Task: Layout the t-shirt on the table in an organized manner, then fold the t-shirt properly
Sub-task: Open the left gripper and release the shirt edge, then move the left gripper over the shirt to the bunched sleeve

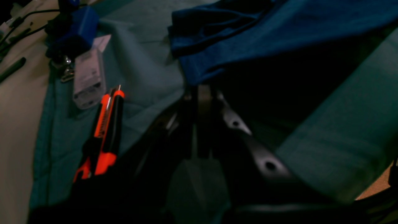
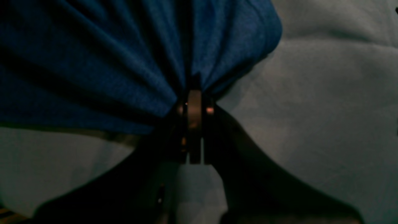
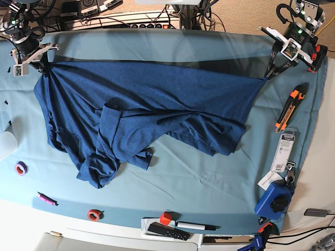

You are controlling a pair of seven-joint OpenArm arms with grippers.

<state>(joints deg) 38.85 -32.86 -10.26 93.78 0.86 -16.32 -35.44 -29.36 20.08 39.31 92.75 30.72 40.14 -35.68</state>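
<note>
Both pincers pinch the t-shirt [image 3: 141, 115]: left pincer [image 3: 268, 75], right pincer [image 3: 41, 66]. Keep that edge taut and lower it evenly onto the worktop [image 3: 172, 44] so the bunched sleeves flatten.

Base view: the t-shirt [image 3: 146, 112] lies across the counter [image 3: 199, 178], its far edge stretched between the right claw [image 3: 39, 65] at left and the left claw [image 3: 268, 75] at right; a utility knife [image 3: 287, 109] lies right of it.

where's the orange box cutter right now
In the base view the orange box cutter lies on the table near its right edge, just right of the t-shirt, between the left end effector and a white packaged item.
</note>
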